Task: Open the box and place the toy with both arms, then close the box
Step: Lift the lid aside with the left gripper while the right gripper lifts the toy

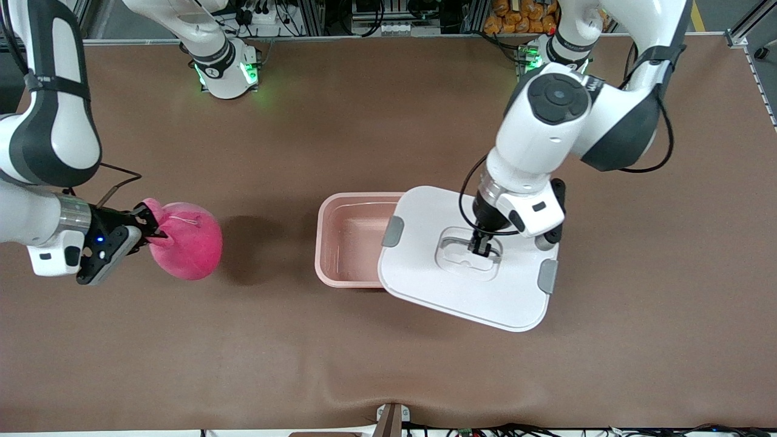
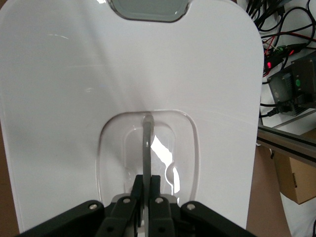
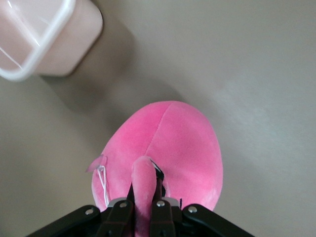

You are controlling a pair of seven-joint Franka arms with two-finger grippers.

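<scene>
White plastic comes first from the front camera: the lid [image 1: 464,261] is held up by the left gripper [image 1: 480,246], whose jaws are pressed together on the thin grey handle [image 2: 146,148] in the lid's recess. It hangs tilted over the box [image 1: 352,243], covering the end toward the left arm, so only about 1 half of the opening is free. The lid's long axis runs about level with the box's, but turned a little.

For the step in hand, I judge the lid should move more toward the left arm's end, so that the full mouth is free before the toy [image 1: 185,240] arrives.

Toward the right arm's end of the table, well apart from the box, the right gripper [image 1: 147,230] has its jaws clamped on 1 ear-like nub [image 3: 143,185] of the pink toy. The toy's body points away from the gripper, toward the box, and its long axis follows the table's length. It should travel high enough to pass the rim and be released over the middle
</scene>
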